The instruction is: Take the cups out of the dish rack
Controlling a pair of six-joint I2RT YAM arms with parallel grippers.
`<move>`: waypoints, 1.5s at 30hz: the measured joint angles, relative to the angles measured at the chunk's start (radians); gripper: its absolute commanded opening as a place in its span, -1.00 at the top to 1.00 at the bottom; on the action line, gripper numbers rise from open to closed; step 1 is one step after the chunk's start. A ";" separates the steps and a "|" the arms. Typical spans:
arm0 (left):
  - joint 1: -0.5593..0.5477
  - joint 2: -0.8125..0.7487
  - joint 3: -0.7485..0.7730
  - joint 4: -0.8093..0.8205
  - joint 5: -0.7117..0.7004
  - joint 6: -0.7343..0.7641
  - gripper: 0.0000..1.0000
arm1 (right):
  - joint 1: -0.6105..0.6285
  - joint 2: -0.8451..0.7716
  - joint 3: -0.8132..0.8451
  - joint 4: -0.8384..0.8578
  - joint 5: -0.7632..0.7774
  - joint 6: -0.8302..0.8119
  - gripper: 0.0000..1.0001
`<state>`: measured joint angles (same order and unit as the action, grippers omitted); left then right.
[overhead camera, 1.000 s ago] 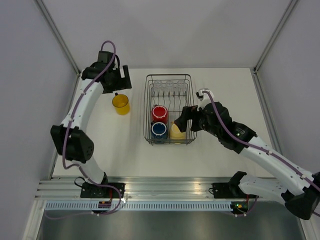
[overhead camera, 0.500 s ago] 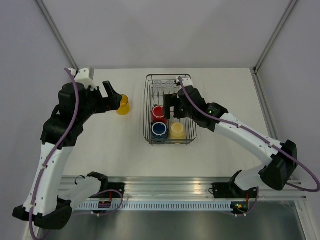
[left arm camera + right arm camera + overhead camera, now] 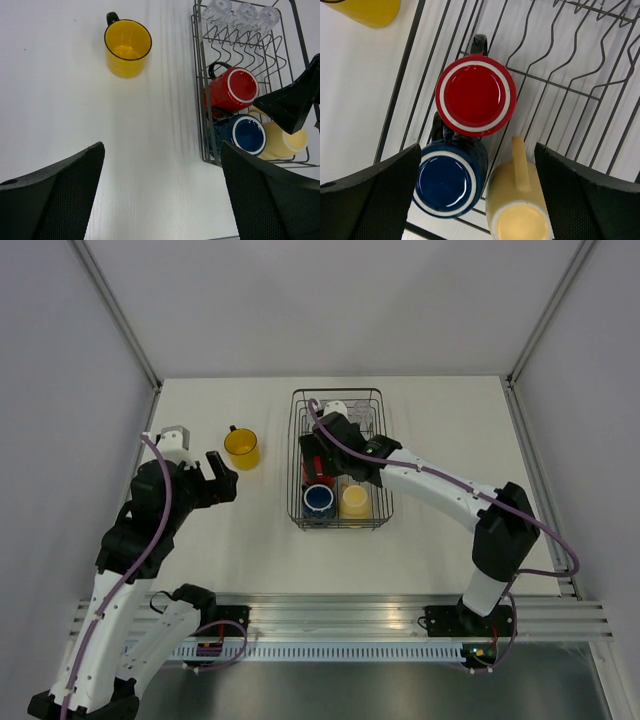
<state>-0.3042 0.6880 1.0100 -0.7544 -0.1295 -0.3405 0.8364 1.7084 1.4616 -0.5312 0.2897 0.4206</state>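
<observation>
The dark wire dish rack (image 3: 340, 526) stands mid-table. At its near end it holds a red mug (image 3: 476, 96), a dark blue mug (image 3: 449, 181) and a pale cream mug (image 3: 520, 210) with its handle on top. Three clear tumblers (image 3: 340, 408) sit at its far end. The orange-yellow mug (image 3: 241, 447) stands upright on the table left of the rack. My right gripper (image 3: 320, 458) hovers open above the red and blue mugs, touching none. My left gripper (image 3: 220, 483) is open and empty, near of the orange-yellow mug.
Upright plate tines (image 3: 245, 47) fill the rack's middle. The rack's left wall (image 3: 197, 75) lies between the two grippers. The table's left edge (image 3: 150, 440) is close to my left arm. Grey walls enclose the table at the back and sides.
My left gripper has drawn back toward the near side, leaving the orange-yellow mug on the table. My right gripper has moved from the rack's right side to above the red mug.
</observation>
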 measured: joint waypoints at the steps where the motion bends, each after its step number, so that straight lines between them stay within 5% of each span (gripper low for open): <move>1: 0.000 -0.002 -0.003 0.006 -0.010 0.000 -0.99 | 0.000 0.016 0.013 -0.002 0.002 0.000 -0.96; 20: 0.000 0.050 -0.045 0.055 0.026 0.002 -0.99 | 0.001 0.294 0.194 0.000 0.084 -0.051 -0.96; 33: 0.000 0.058 -0.048 0.055 0.049 0.003 -0.99 | -0.006 0.347 0.198 0.008 0.083 -0.051 -0.91; 37: 0.000 0.058 -0.048 0.055 0.055 0.003 -0.99 | -0.009 0.348 0.198 0.016 0.084 -0.049 -0.58; 41: 0.000 0.058 -0.048 0.055 0.056 0.005 -0.99 | -0.010 0.348 0.198 0.021 0.083 -0.051 0.11; 45: 0.000 0.058 -0.048 0.055 0.060 0.011 -0.99 | -0.010 0.344 0.195 0.022 0.082 -0.052 0.48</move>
<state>-0.3042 0.7464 0.9615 -0.6994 -0.0696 -0.3298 0.8265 2.0521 1.6569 -0.5091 0.3714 0.3683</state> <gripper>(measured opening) 0.993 0.922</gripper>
